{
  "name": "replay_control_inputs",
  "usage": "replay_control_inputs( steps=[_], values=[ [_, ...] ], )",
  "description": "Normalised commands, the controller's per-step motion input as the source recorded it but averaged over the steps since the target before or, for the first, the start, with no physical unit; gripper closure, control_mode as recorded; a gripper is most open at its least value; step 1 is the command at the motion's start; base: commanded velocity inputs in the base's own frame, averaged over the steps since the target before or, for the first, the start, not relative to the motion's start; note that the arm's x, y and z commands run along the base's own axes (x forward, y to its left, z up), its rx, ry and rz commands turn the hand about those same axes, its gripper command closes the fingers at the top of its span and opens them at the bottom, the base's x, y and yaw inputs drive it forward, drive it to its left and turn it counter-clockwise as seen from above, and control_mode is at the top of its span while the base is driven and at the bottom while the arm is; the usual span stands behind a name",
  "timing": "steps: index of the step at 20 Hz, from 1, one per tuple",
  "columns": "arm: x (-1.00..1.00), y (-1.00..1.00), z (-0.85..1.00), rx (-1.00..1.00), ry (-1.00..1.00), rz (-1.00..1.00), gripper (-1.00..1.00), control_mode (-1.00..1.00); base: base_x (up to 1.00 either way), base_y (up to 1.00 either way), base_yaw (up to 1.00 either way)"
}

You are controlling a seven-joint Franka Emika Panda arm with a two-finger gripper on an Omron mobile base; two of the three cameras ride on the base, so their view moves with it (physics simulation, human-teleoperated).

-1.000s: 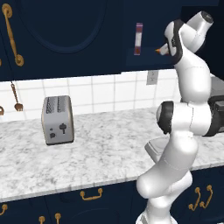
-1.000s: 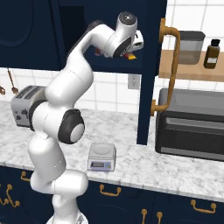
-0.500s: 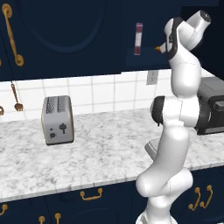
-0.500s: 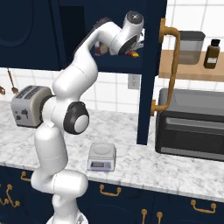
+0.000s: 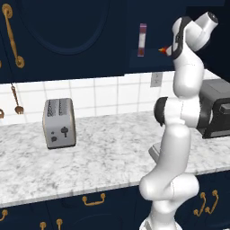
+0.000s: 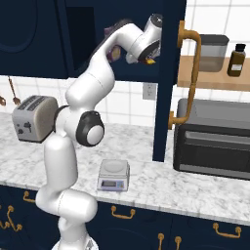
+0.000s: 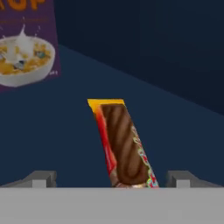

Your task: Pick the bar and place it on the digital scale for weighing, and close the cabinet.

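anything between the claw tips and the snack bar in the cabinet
Nothing: in the hand view the open claw straddles the orange-edged brown snack bar, lying on bare navy shelf.

bar flat on cabinet shelf; cabinet door open; scale on counter.

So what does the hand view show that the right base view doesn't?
Hand view: the bar's wrapper up close, brown with a yellow end, lying on the shelf between the open jaws, with a bowl printed on the cereal box.
Right base view: the scale on the counter, the toaster, the oven and the cabinet's open door.
Both: the bar, there just an orange speck by the hand, inside the dark cabinet.
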Motion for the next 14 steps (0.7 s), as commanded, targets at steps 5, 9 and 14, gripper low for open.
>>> replay_control_inputs(
  steps=[5, 9, 14],
  values=[
    [0.66, 0.05, -0.98, -0.06, 0.02, 0.04, -1.00, -1.00, 0.00, 0.00, 0.00],
    [0.72, 0.39, -0.92, -0.01, 0.00, 0.06, 1.00, -1.00, 0.00, 0.00, 0.00],
    [0.33, 0.43, -1.00, 0.00, 0.02, 0.04, 1.00, -1.00, 0.00, 0.00, 0.00]
  ],
)
